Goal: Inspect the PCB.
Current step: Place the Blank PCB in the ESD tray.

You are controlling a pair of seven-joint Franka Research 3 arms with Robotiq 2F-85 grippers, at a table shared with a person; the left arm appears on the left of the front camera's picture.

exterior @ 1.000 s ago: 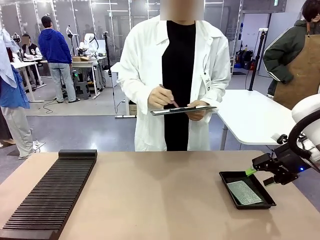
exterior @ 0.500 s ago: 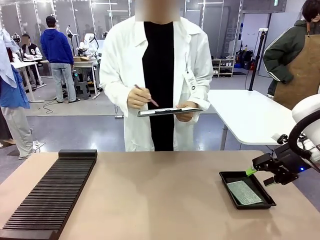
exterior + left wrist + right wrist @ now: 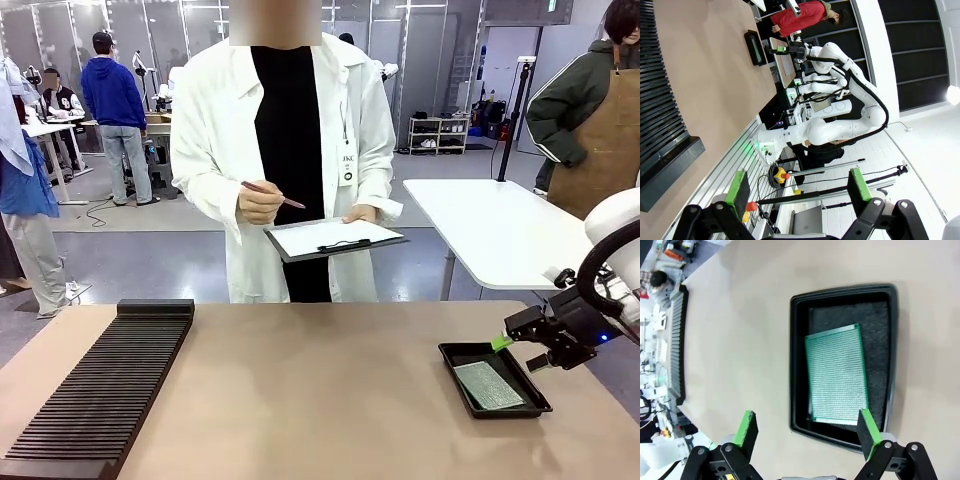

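1. The PCB [image 3: 836,374] lies flat inside the black tray [image 3: 798,365] at the robot's right end of the surface [image 3: 320,390], slightly askew, one long edge close to a tray wall.
2. The right tool [image 3: 807,432] hangs above the tray's near rim with its green pads spread wide and nothing between them; the left tool [image 3: 797,189] is likewise released and empty, pointing away from the work.
3. Risk: the board is thin and lies flush on the dark liner, so a fingertip coming straight down probably skates over it or pins it rather than getting under an edge.
4. Risk: the tray walls leave little room beside the board; a pad could strike the rim and shove or tip the tray, which sits near the surface's edge.
5. Risk: a pinch on one corner may let the board swing or slip out when lifted.
6. The person [image 3: 290,150] stands at the far side with a clipboard [image 3: 335,238] and pen, well apart from the tray; a handover reach would cross the open surface towards them.
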